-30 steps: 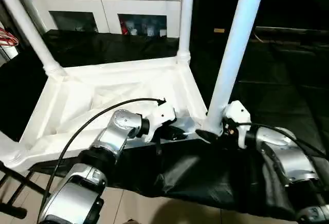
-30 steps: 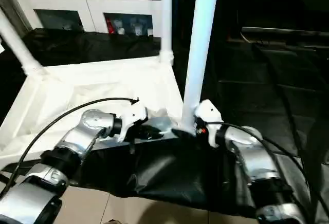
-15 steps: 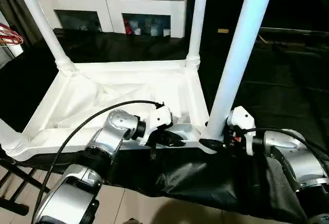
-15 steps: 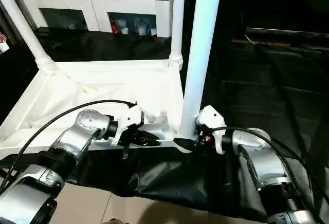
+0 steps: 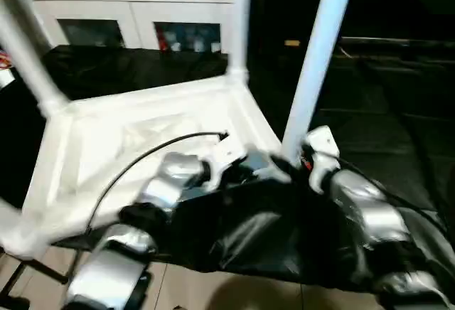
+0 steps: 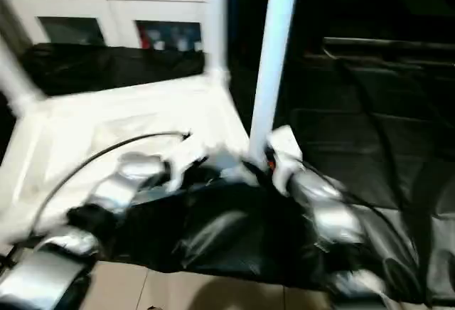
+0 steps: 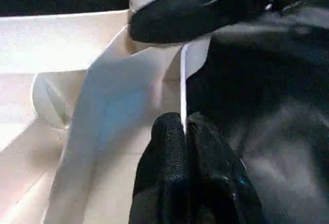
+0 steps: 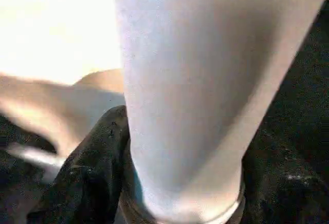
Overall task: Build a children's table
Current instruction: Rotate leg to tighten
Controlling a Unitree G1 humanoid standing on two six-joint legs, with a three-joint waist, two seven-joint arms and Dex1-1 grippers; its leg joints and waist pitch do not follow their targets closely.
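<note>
Your children's table (image 5: 149,129) sits upside down on black sheeting (image 5: 270,239), legs up, white cabinet (image 5: 135,18) behind, pale floor tiles at the near edge — left gripper (image 7: 183,131) pinching the thin rim, right gripper (image 8: 169,183) clamped round the near leg (image 5: 316,61).

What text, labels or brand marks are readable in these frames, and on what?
None readable.
The children's table, its legs and both grippers carry no visible lettering.
Items on and inside the white cabinet are too blurred to read.
</note>
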